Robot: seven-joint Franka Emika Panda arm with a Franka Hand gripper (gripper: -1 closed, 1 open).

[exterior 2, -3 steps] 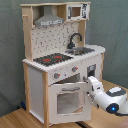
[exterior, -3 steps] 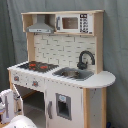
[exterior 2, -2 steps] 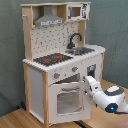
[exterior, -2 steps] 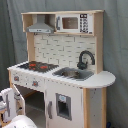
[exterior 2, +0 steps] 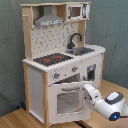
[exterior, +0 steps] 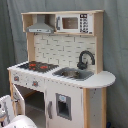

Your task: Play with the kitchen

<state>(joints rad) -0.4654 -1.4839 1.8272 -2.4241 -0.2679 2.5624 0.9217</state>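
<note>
My gripper (exterior 2: pixel 86 89) sits right at the upper right corner of the oven door (exterior 2: pixel 67 100) in the second exterior view, nose pressed up to the panel's top edge, and I cannot tell from here whether the jaws are spread or closed, so I won't call it. The white arm (exterior 2: pixel 107 104) runs back from that point toward the second exterior view's lower right, so I'm coming in low and from the side, not from above. The oven door lies toward the second exterior view's left of my wrist, its long edge running level across the front, window in the middle. In the first exterior view only a slice of the arm (exterior: pixel 14 116) shows at the bottom left, beside the door (exterior: pixel 18 99), which stands ajar there, with the dark oven cavity behind it. That's the relation I'm working off: the door edge is directly ahead of the jaws, hinge line up the far side, so I judge any next move is a pull or push along the swing. The kitchen (exterior 2: pixel 60 60) itself stands tall on the wooden floor (exterior 2: pixel 15 120), stovetop (exterior 2: pixel 52 58) and faucet (exterior 2: pixel 75 39) well above my wrist, knobs (exterior 2: pixel 56 76) just over the door.
</note>
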